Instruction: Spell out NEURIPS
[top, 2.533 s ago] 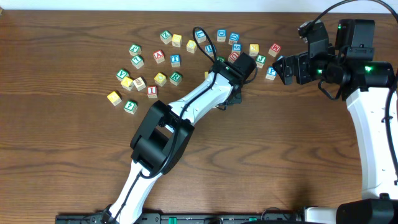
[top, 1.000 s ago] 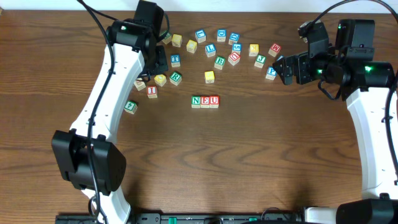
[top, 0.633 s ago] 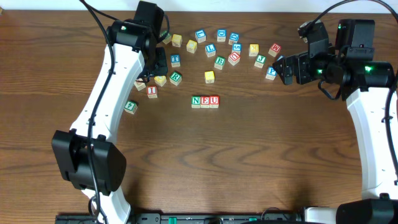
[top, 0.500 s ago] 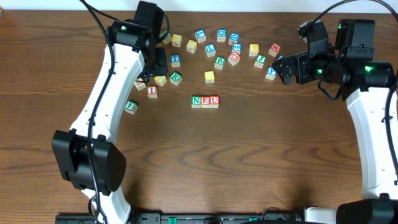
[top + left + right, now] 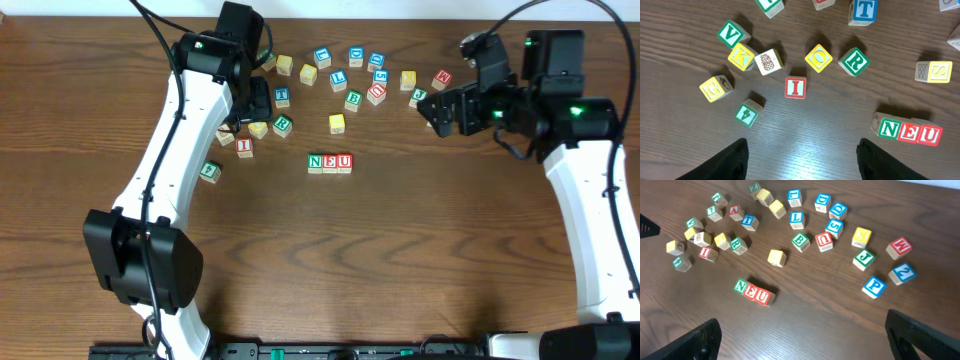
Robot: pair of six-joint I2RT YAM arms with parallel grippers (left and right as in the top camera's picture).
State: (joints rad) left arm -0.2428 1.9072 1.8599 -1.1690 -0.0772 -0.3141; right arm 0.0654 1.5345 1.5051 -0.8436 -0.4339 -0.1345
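Three cubes, N (image 5: 316, 162), E (image 5: 330, 162) and U (image 5: 344, 162), stand touching in one row (image 5: 909, 132) on the table (image 5: 400, 260). The row's long axis runs left to right across the robot's front, and the letters read upright with their tops pointing away from the robot. Four wanted cubes lie loose: yellow S (image 5: 337, 123) just behind the row, green R (image 5: 283, 124) behind and left of it, red I (image 5: 245, 146) to its left, and blue P (image 5: 873, 286) behind and well right. More than twenty other cubes (image 5: 356, 56) arc behind the row. There are two grippers. The left gripper (image 5: 802, 145) hangs behind-left of the row, fingers spread and empty. The right gripper (image 5: 802, 320), behind-right of the row, is likewise wide apart and empty.
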